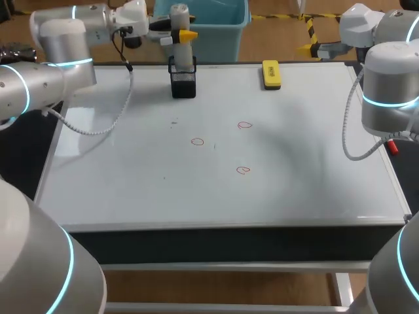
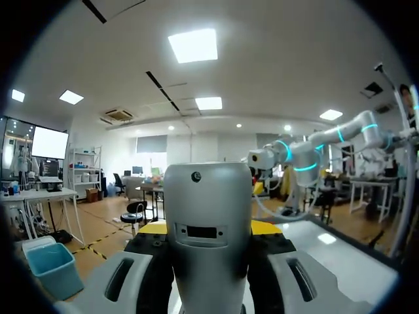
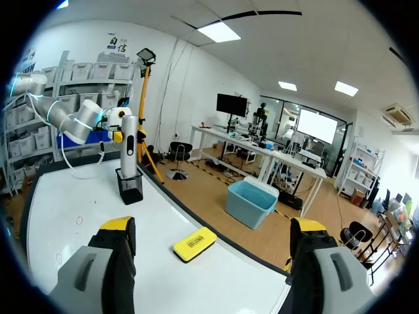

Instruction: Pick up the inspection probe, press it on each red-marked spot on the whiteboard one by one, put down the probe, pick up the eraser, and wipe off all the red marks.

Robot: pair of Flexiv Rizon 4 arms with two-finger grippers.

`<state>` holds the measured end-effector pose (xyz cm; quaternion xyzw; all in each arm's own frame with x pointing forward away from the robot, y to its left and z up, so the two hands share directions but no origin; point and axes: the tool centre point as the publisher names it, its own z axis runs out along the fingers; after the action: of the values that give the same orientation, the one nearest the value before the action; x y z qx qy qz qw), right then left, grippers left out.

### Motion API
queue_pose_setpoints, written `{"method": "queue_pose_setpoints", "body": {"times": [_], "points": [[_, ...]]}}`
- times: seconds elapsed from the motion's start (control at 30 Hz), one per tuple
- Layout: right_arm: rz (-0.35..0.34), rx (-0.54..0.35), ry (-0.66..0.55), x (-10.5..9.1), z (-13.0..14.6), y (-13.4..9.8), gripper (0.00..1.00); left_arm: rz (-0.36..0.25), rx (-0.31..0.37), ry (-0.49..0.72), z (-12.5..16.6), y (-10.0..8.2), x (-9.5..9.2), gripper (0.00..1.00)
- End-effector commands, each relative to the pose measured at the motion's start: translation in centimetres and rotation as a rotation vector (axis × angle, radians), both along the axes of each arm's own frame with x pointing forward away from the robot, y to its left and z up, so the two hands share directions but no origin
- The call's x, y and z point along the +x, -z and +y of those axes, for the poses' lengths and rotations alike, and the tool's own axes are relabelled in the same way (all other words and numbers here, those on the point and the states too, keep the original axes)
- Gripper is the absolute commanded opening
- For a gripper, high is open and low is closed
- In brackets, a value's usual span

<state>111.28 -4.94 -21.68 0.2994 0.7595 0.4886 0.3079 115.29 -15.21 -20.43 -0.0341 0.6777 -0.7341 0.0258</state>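
Left gripper [image 1: 180,37] is closed on the probe [image 1: 179,14], which stands in the black holder [image 1: 183,85] at the whiteboard's [image 1: 294,190] far edge, so a tilted lift could drag the holder along or tip it.

The table [image 1: 216,245] has a dark front and a pale metal frame beneath.

Overhead on whiteboard [image 1: 209,190]; wrists level, roomward.

No legible text on the whiteboard [image 1: 131,183], yellow eraser [image 1: 270,74] carries a dark label [image 3: 194,244] too small to read
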Motion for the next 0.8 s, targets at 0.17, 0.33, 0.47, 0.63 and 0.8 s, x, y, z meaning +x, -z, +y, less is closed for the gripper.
{"method": "queue_pose_setpoints", "body": {"times": [0.17,0.33,0.47,0.63,0.8], "points": [[0.001,0.0,-0.001,0.0,0.0,0.0,1.0,0.008,0.015,-0.01,1.4,-3.1,-1.2,0.0],[0.001,0.0,-0.001,0.0,0.0,0.0,1.0,-0.013,0.011,-0.009,2.9,-4.1,-2.3,0.0],[0.001,0.0,-0.001,0.0,0.0,0.0,1.0,-0.015,0.03,-0.043,4.7,-4.1,-3.0,0.0],[0.001,0.0,-0.001,0.0,0.0,0.0,1.0,-0.042,0.033,-0.098,7.2,-3.5,-4.4,0.0],[0.001,0.0,-0.001,0.0,0.0,0.0,1.0,-0.046,0.036,-0.149,9.2,-2.6,-5.6,0.0]]}}
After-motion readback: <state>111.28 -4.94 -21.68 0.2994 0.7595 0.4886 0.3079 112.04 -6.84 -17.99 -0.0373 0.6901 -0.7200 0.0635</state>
